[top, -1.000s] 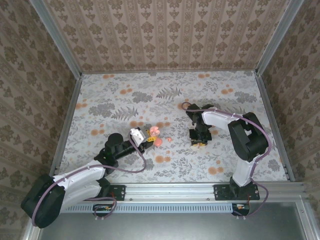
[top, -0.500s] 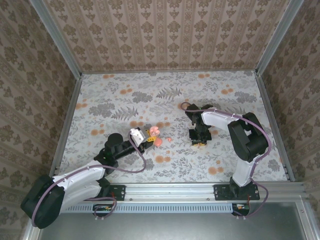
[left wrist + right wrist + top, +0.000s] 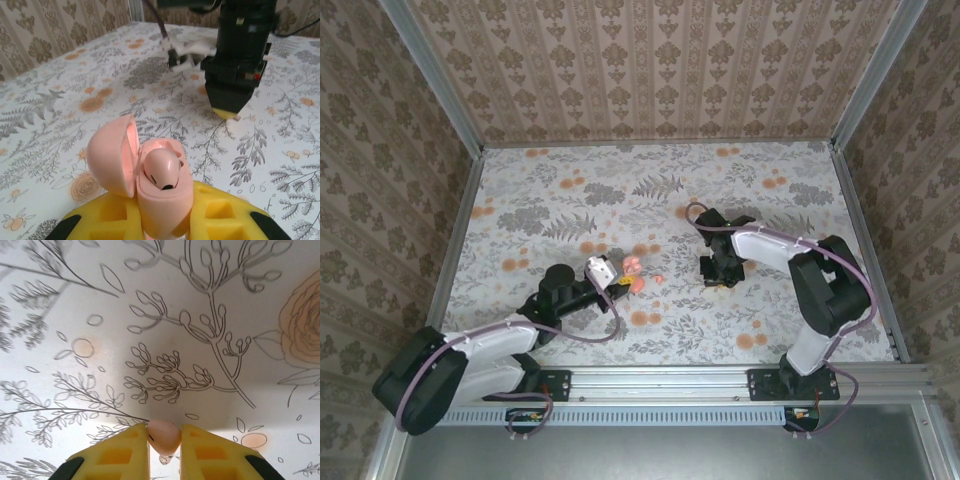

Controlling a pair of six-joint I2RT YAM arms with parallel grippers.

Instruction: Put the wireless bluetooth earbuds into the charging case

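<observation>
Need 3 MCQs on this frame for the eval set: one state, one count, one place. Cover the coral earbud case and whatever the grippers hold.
1. The small coral-red glossy plastic charging case sits in the left gripper. Its lid is:
A) shut
B) hinged open
C) missing

2. Tiny coral-pink plastic earbuds seen seated in that case:
A) none
B) one
C) two

3. The other earbud is:
A) between the right gripper's yellow fingers
B) in the left gripper
C) on the case lid

Answers:
1 B: in the left wrist view the lid tilts back to the left of the case body.
2 B: the same view shows a single seated earbud in the case.
3 A: the right wrist view shows it pinched between the two yellow pads.
</observation>
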